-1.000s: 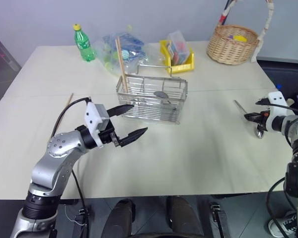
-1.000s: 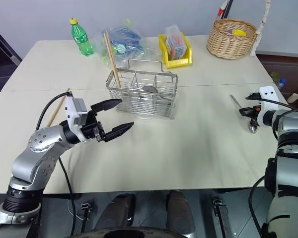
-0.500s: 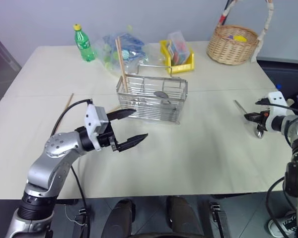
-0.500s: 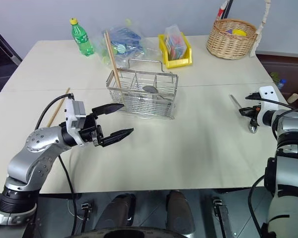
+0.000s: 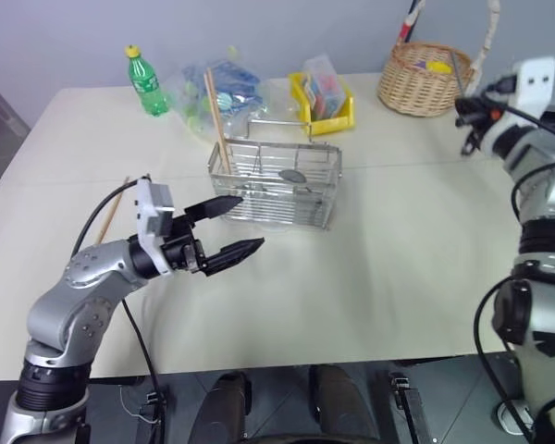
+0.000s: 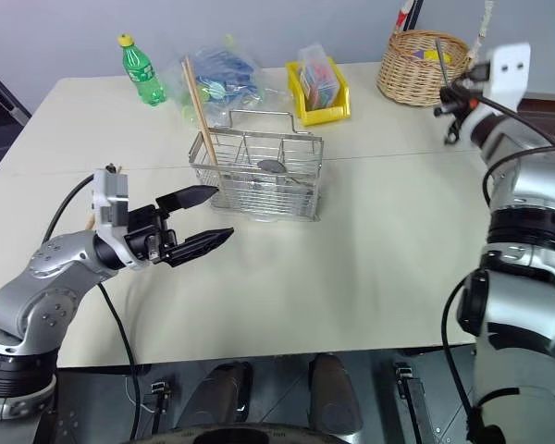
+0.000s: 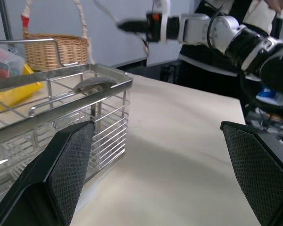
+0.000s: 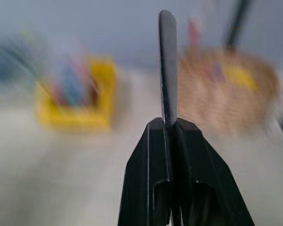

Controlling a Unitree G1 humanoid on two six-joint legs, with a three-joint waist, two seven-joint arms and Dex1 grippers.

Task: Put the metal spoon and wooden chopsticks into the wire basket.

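Right end effector (image 6: 447, 102) is sitting raised at about 2 o'clock on the tabletop (image 5: 388, 259), in front of the wicker basket (image 5: 424, 79). Its fingers are pressed together, pinching the metal spoon (image 8: 166, 66) by one end; the slim handle is sticking straight out past the fingertips (image 8: 155, 141) in the right wrist view. The spoon is off the tabletop, well apart from the wire basket (image 5: 276, 183).

Left end effector (image 5: 224, 228) is hovering at about 8 o'clock, fingers spread wide and gripping nothing, tips pointing toward the wire basket's near side, just beside it but not touching.

Wire basket is sitting near centre, slightly toward 11 o'clock. Wooden chopsticks (image 5: 215, 116) are standing tilted in its left compartment, leaning toward 11 o'clock and rising above the rim. A spoon-like metal piece (image 7: 92, 84) is lying inside the basket.

One loose stick (image 5: 112, 205) is lying on the tabletop at 9 o'clock, partly behind the left arm.

At 12 o'clock: yellow bin (image 5: 326, 100), plastic bags (image 5: 224, 85); at about 11 o'clock: green bottle (image 5: 141, 80).
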